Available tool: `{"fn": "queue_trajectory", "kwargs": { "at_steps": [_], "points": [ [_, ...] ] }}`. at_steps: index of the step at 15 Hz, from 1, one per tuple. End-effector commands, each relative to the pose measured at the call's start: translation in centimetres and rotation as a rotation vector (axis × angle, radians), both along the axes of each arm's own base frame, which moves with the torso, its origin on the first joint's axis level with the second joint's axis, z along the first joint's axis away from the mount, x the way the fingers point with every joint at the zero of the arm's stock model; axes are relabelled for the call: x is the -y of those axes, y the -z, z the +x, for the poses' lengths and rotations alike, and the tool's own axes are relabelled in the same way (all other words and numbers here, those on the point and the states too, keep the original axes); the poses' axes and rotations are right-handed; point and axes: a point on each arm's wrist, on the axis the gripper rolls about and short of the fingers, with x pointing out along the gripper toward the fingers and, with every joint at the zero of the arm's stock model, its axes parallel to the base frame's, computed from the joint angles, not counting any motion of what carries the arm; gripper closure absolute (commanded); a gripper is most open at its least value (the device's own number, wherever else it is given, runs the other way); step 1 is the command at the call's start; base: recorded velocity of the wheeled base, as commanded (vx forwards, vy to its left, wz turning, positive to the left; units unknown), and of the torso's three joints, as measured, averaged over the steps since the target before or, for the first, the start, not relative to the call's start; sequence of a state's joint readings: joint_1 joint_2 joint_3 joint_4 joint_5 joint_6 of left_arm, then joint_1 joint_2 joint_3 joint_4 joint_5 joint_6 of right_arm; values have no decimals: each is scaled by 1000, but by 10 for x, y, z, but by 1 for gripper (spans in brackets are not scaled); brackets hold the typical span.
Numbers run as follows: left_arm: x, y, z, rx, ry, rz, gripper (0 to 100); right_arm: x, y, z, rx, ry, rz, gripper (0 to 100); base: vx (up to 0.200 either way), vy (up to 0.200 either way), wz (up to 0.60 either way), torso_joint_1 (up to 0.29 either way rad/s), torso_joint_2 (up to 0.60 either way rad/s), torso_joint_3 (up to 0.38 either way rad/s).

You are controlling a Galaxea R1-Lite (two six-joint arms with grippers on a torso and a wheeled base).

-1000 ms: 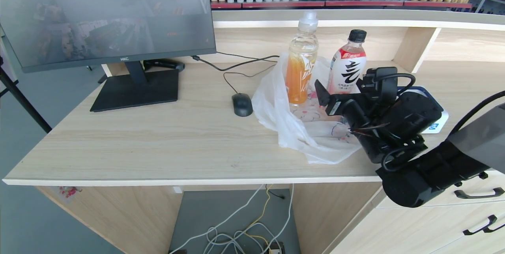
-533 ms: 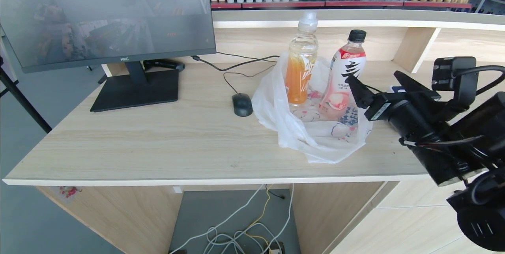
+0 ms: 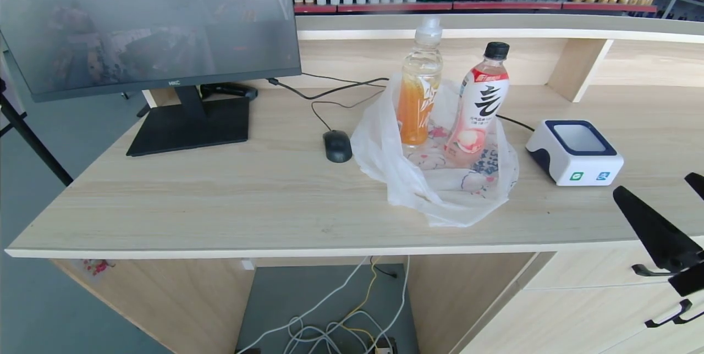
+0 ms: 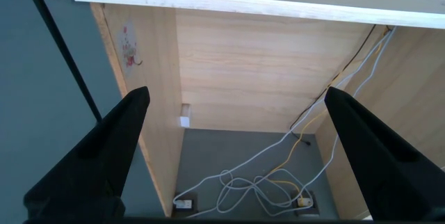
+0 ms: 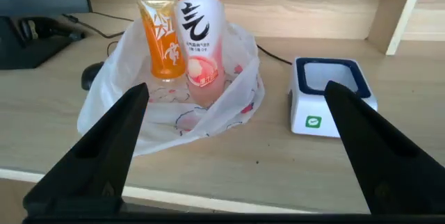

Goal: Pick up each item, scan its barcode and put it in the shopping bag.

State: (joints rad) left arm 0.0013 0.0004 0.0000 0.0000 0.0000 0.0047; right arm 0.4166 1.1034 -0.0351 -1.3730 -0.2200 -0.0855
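Note:
A clear shopping bag (image 3: pixel 396 178) lies open on the wooden counter (image 3: pixel 220 194). Two bottles stand in it: an orange drink (image 3: pixel 419 90) and a white-and-pink bottle with a black cap (image 3: pixel 478 106). To the right of the bag sits a white barcode scanner (image 3: pixel 575 151). My right gripper (image 3: pixel 679 205) is open and holds nothing, off the counter's front right corner. Its wrist view shows the bag (image 5: pixel 229 113), the orange drink (image 5: pixel 158 36), the white-and-pink bottle (image 5: pixel 200 36) and the scanner (image 5: pixel 327 95) beyond the right gripper (image 5: pixel 236 151). My left gripper (image 4: pixel 236 161) is open below the counter's front edge.
A monitor (image 3: pixel 148 18) stands at the back left, with a black mouse (image 3: pixel 337 145) and its cable between it and the bag. Drawers with black handles (image 3: pixel 668 315) are under the counter's right end. Loose cables (image 4: pixel 264 182) lie on the floor beneath.
My right arm has pulled back from the bag, rightward and up past the counter's front corner, uncovering the scanner. The white-and-pink bottle stays standing in the bag.

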Motion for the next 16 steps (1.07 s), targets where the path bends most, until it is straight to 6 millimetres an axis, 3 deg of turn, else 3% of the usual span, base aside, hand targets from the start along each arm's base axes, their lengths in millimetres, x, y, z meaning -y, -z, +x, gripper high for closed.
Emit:
{"fn": "queue_trajectory", "kwargs": {
  "at_steps": [1, 2, 4, 8, 11, 12, 14, 16],
  "points": [
    [0, 0, 0, 0, 0, 0, 0, 24, 17, -56, -42, -31, -6, 0, 0, 0, 0, 0, 0, 0],
    [0, 0, 0, 0, 0, 0, 0, 26, 26, -63, -94, -64, -30, 0, 0, 0, 0, 0, 0, 0],
    [0, 0, 0, 0, 0, 0, 0, 36, 65, -92, -265, -194, -153, 0, 0, 0, 0, 0, 0, 0],
    [0, 0, 0, 0, 0, 0, 0, 49, 99, -115, -339, -211, -195, 0, 0, 0, 0, 0, 0, 0],
    [0, 0, 0, 0, 0, 0, 0, 50, 99, -117, -344, -193, -188, 0, 0, 0, 0, 0, 0, 0],
    [0, 0, 0, 0, 0, 0, 0, 48, 99, -117, -358, -122, -175, 0, 0, 0, 0, 0, 0, 0],
    [0, 0, 0, 0, -2, 0, 0, 44, 98, -118, -397, 180, -126, 0, 0, 0, 0, 0, 0, 0],
    [0, 0, 0, 0, 1, 0, 0, 40, 99, -123, -341, 253, -125, 0, 0, 0, 0, 0, 0, 0]
  ]
}}
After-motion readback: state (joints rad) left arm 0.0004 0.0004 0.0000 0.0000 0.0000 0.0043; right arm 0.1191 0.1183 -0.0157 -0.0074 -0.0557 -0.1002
